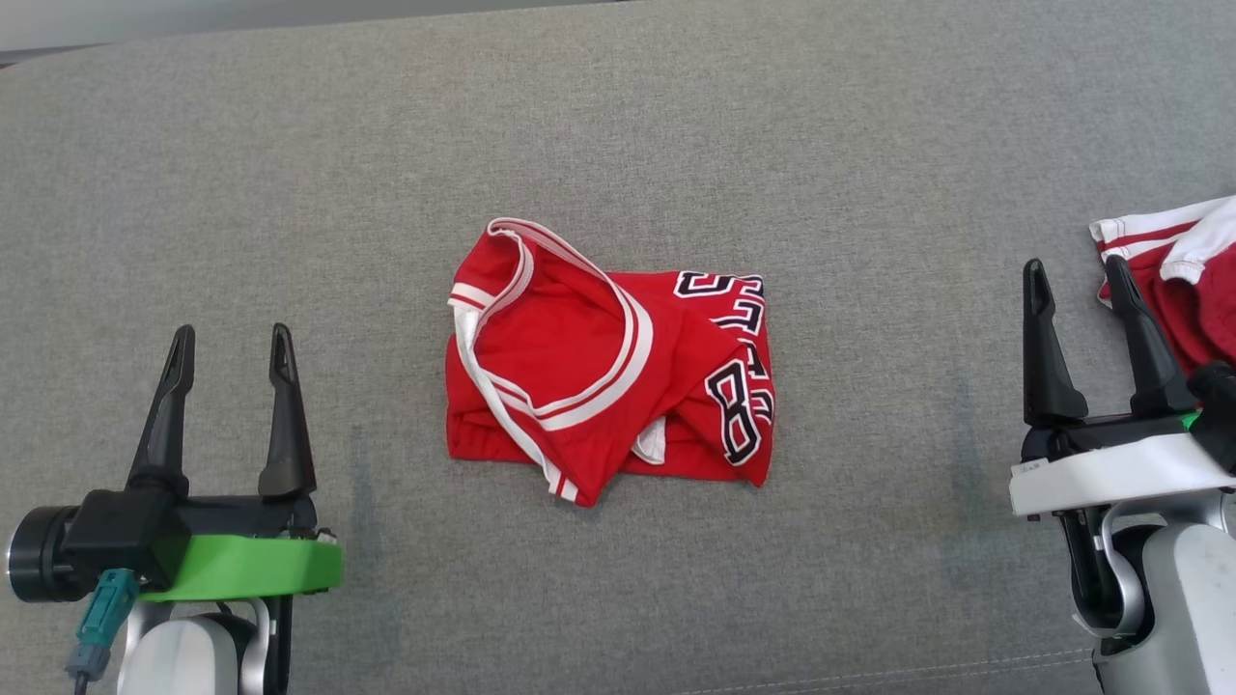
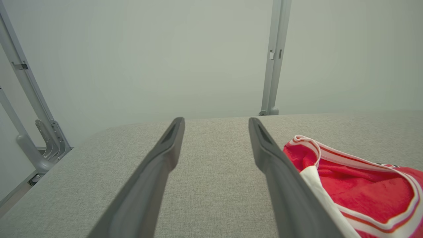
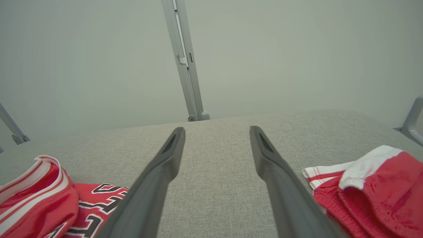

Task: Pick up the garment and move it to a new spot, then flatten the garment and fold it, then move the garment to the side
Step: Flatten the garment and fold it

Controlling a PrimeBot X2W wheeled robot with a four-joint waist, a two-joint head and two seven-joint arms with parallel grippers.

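Left gripper (image 1: 232, 333) and right gripper (image 1: 1075, 264) were seen wide open, with nothing gripped. Between them, well apart from both, a folded red jersey (image 1: 599, 376) was laid. It was judged light, limp and slippery, best pinched through all layers at its side edges.

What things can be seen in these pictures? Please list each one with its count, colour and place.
jersey: one, red with white trim and black-and-white lettering, loosely folded, in the middle of the surface
second garment: one, red and white, bunched at the right edge of the surface
padded surface: one, grey fabric, under both garments
metal posts: several, pale grey, behind the far edge of the surface
left pincer: one, dark fingers, open, lower left, apart from the jersey
right pincer: one, dark fingers, open, lower right, beside the second garment
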